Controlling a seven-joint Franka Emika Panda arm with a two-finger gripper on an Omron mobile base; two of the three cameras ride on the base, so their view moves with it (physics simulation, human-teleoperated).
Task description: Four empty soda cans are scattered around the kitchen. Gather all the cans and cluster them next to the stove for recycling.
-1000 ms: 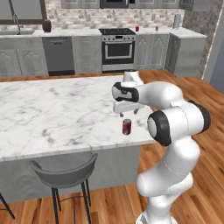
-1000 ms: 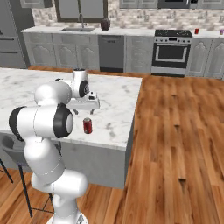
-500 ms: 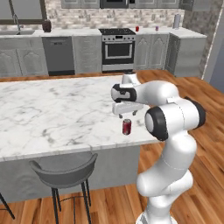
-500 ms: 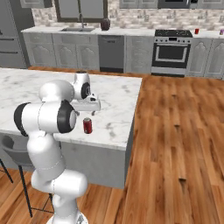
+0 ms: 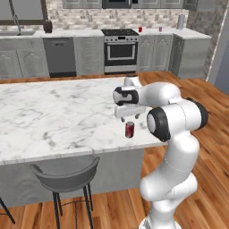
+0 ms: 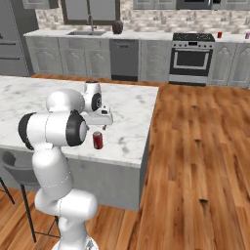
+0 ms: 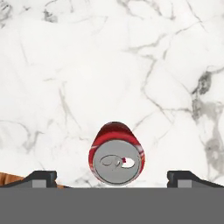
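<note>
1 soda can (image 7: 116, 158) stands upright near the marble island's (image 5: 53, 112) edge, directly under the gripper (image 7: 112, 178), whose fingers are spread wide on either side. Descend straight, centred, then close gently mid-can. Far behind, the stove (image 5: 120, 50) awaits.

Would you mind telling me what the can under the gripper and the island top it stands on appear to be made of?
The soda can looks like painted metal: glossy red wall, bare silver top with a pull-tab opening. The island counter looks like polished marble or a marble-look slab: white with grey veining, smooth and faintly shiny. Being rendered, the pictures cannot settle which.
</note>
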